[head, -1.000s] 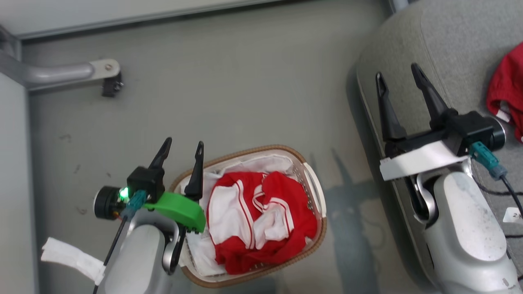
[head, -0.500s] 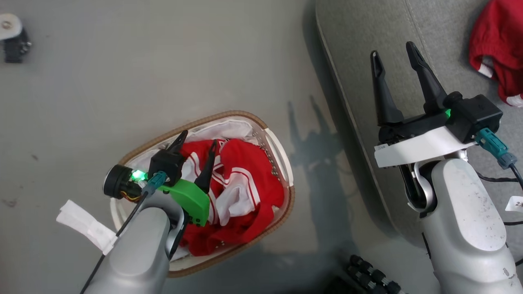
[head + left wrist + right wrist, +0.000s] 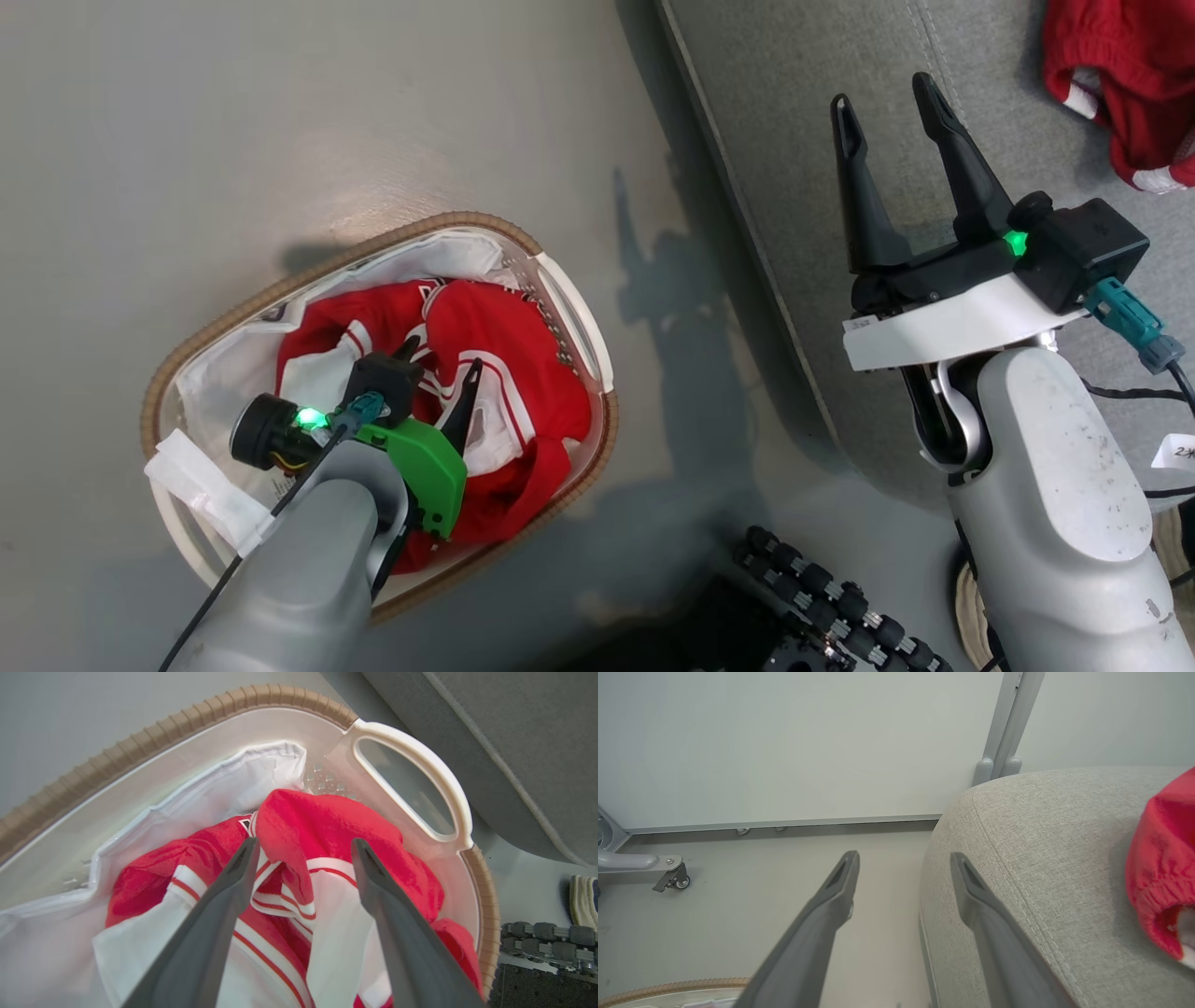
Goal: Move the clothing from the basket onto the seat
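The white basket with a brown rim stands on the floor, holding a heap of red and white clothing. My left gripper is open and low inside it. In the left wrist view the left gripper straddles a red fold of the clothing, with the white liner behind. My right gripper hangs open and empty above the edge of the grey seat. Another red garment lies on the seat at the upper right. The right wrist view shows the right gripper, the seat and that garment.
A black roller wheel of my base stands on the floor between the basket and the seat. Dark cables trail over the seat by my right arm. A grey caster leg and an upright post stand by the far wall.
The head camera has swung, shifting the whole picture. My left gripper has gone from the basket's rim down into the basket over the clothing, still open. The right gripper stays open.
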### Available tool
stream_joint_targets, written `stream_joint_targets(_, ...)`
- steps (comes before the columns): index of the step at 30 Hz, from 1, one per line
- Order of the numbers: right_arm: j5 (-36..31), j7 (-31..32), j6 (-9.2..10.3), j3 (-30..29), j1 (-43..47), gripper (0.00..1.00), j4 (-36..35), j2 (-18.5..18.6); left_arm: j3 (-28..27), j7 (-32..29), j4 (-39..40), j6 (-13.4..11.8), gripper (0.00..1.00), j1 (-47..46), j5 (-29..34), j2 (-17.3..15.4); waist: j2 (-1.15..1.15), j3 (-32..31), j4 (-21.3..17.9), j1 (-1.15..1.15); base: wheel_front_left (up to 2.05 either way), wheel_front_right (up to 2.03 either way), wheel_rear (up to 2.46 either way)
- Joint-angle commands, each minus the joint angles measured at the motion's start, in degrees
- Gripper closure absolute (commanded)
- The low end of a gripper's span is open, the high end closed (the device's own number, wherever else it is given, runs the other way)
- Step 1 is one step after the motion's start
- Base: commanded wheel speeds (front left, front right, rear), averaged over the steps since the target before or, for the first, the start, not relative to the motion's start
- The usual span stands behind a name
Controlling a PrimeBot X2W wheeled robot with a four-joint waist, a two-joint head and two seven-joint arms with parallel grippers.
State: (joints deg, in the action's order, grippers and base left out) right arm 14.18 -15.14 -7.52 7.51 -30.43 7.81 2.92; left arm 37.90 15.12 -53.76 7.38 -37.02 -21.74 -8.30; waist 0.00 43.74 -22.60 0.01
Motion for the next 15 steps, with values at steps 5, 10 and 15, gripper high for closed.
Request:
stream_joint_targets(5, 0.35, -0.01, 0.06, -0.11, -0.92, 0.0, -0.22, 0.03, 3.88, -1.21, -4.26, 0.17, 0.0, -2.92, -5.04, -0.27, 0.0, 2.71, -1.62, -0.01, 0.0, 0.0, 0.0)
stream_joint_targets(10, 0.47, -0.01, 0.06, -0.17, -1.3, 0.0, -0.55, 0.03, 6.57, -2.18, -7.21, 0.17, 0.0, -4.61, -7.9, -0.62, 0.0, 4.08, -1.71, -0.01, 0.0, 0.0, 0.0)
stream_joint_targets(15, 0.51, -0.01, 0.06, -0.38, -1.82, 0.0, -0.72, 0.04, 10.09, -3.44, -8.24, 0.17, 0.0, -6.18, -10.24, -0.17, 0.0, 5.49, -1.38, -0.01, 0.0, 0.0, 0.0)
